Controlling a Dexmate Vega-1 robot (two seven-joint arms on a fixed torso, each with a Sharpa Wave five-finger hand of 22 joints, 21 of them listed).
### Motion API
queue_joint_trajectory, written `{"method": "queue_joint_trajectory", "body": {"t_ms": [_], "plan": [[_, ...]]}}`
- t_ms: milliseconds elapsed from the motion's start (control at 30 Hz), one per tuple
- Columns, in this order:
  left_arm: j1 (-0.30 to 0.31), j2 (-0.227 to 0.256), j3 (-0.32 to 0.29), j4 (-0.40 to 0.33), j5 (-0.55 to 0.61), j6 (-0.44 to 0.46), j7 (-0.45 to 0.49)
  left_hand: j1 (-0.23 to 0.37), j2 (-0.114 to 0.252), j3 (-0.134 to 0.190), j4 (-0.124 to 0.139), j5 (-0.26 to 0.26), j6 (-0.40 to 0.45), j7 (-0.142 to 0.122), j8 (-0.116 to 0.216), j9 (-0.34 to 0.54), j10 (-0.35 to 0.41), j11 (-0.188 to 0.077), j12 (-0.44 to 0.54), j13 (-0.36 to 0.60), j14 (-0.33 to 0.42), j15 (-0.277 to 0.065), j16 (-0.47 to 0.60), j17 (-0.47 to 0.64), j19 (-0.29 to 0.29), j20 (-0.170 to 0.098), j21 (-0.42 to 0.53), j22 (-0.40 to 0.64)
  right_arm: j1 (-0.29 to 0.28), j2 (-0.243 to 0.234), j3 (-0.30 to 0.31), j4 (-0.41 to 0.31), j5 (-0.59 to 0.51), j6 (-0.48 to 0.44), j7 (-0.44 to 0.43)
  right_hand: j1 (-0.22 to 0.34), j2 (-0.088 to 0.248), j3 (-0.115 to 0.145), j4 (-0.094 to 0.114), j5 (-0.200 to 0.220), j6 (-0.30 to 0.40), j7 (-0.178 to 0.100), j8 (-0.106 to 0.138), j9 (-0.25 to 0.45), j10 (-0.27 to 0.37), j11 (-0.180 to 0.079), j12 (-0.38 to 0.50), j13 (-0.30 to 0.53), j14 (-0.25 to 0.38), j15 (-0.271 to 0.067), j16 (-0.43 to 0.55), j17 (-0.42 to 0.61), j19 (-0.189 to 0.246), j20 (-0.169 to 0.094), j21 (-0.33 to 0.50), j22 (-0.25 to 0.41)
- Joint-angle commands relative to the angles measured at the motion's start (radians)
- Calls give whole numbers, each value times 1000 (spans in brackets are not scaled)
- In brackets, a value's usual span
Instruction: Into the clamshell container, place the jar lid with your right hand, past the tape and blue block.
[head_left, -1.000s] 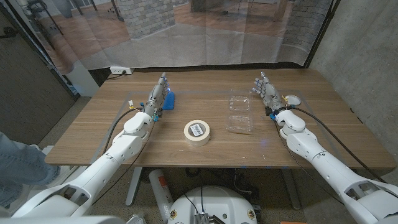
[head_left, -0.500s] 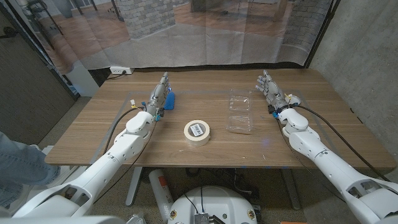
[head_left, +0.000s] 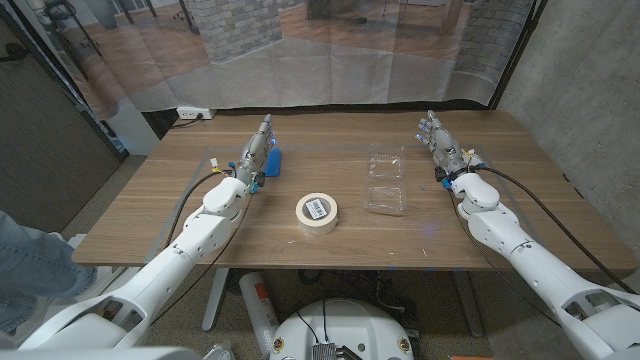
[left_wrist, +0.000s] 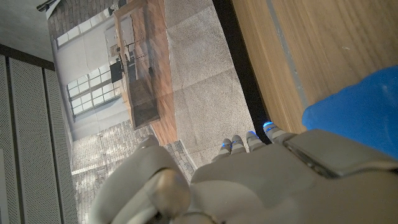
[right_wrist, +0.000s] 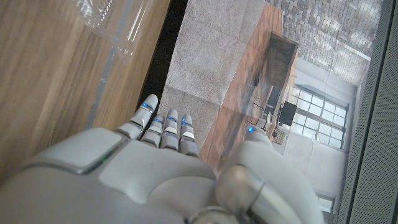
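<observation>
The clear clamshell container (head_left: 386, 181) lies open right of the table's middle, its corner (right_wrist: 106, 18) showing in the right wrist view. My right hand (head_left: 441, 147) stands just right of it, fingers straight and apart, holding nothing. A small white piece, likely the jar lid (head_left: 473, 159), peeks out on the hand's right side, mostly hidden. The tape roll (head_left: 317, 211) lies near the table's middle. The blue block (head_left: 273, 160) sits at the back left, with my left hand (head_left: 257, 151) standing against its left side, fingers straight. The same block (left_wrist: 357, 109) shows beside the left hand (left_wrist: 249, 180).
The wooden table (head_left: 200, 215) ends close behind both hands, with a grey floor strip and a plastic curtain beyond. A concrete wall stands on the right. A person's leg in jeans (head_left: 25, 260) shows at the left edge.
My right hand has slid a little to the right, away from the clamshell and over the white lid. The left arm, tape, block and container have not moved.
</observation>
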Motion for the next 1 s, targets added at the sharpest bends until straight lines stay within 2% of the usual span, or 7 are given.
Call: {"method": "queue_joint_trajectory", "body": {"t_ms": [33,333,633,1000], "plan": [[9,15,-6,-4,-4,-14,-24,8,2,-1,-5,4,3,-5,5,4,4,-8,1,1,-35,-2,-1,1,-76,-36,-2,1,-12,-15,2,-39,-44,9,-50,16,-1,5,-7,-4,7,-1,2,4,9,1,-3,2,8,-2,1,-1,8,-37,-8,5],[19,29,-15,-25,-1,-19,-20,14,5,-5,-9,5,24,-1,10,4,33,-6,8,1,-5,0,5,1,-48,-31,3,2,-31,-36,11,-77,-73,7,-86,23,0,6,-12,-6,12,-6,3,4,14,0,-6,2,11,-3,-1,0,10,-37,-15,5],[29,41,-17,-43,1,-11,-18,16,5,-7,-10,6,33,0,11,4,42,-7,9,1,1,1,5,1,-45,-30,1,3,-52,-47,23,-106,-73,-3,-107,24,0,5,-13,-8,17,-10,3,4,21,1,-6,2,16,-4,0,1,14,-35,-20,6],[33,46,-15,-44,1,-7,-23,18,7,-8,-12,6,37,-1,11,4,43,-8,7,1,4,2,3,2,-45,-25,-2,3,-80,-87,36,-148,-100,-33,-138,26,2,5,-15,-10,22,-18,3,4,24,-2,-9,2,24,-4,1,2,22,-34,-26,6]]}}
